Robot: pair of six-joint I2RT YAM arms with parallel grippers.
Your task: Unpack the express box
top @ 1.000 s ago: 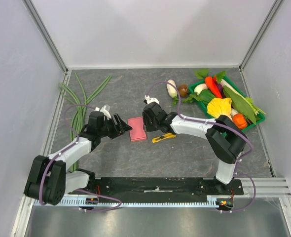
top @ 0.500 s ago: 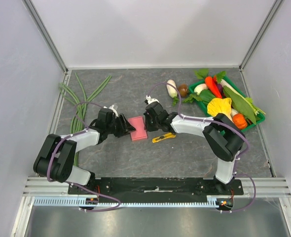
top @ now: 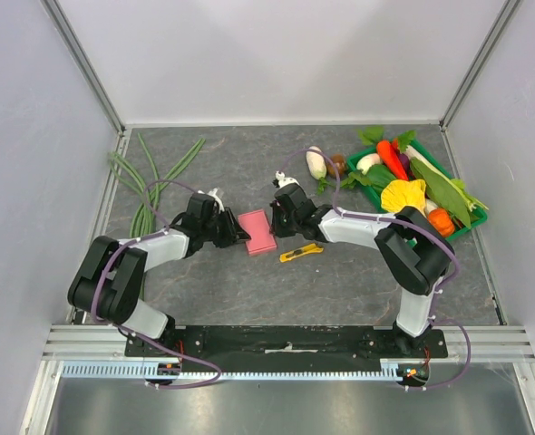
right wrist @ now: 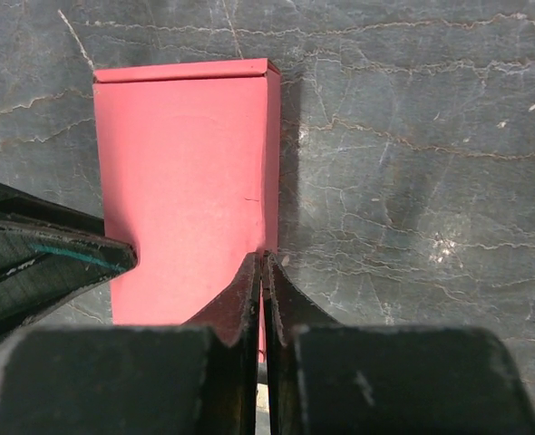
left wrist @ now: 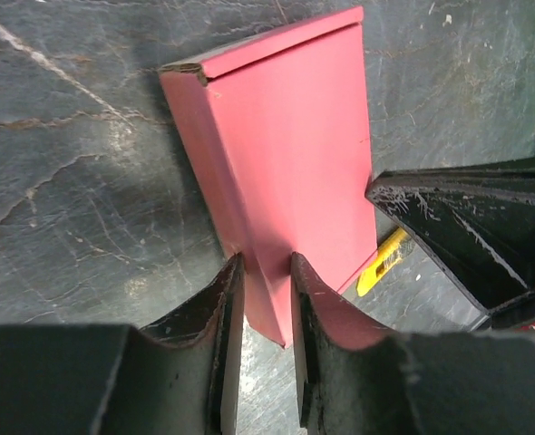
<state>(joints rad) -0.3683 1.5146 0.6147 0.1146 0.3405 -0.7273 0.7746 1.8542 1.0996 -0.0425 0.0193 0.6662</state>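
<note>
The pink-red express box (top: pixel 260 233) lies flat on the dark table, its flap down. My left gripper (top: pixel 239 234) is at the box's left end. In the left wrist view, its narrowed fingers (left wrist: pixel 265 265) are closing on the near corner of the box (left wrist: pixel 286 154), one tip on the side wall and one on the top face. My right gripper (top: pixel 282 223) is at the opposite side. In the right wrist view it is shut (right wrist: pixel 263 258), tips meeting at the right long edge of the box (right wrist: pixel 186 172). I cannot tell whether it pinches the cardboard.
A yellow utility knife (top: pixel 301 252) lies just right of the box, under the right arm. A green tray (top: pixel 363 156) of vegetables stands at the back right, with a white radish (top: pixel 316 161) and a mushroom (top: pixel 337 166) beside it. Long green beans (top: pixel 145 186) lie at the left.
My left gripper moved right to the box and narrowed onto its corner. The right gripper shut at the box's right edge. The box shifted slightly to the right.
</note>
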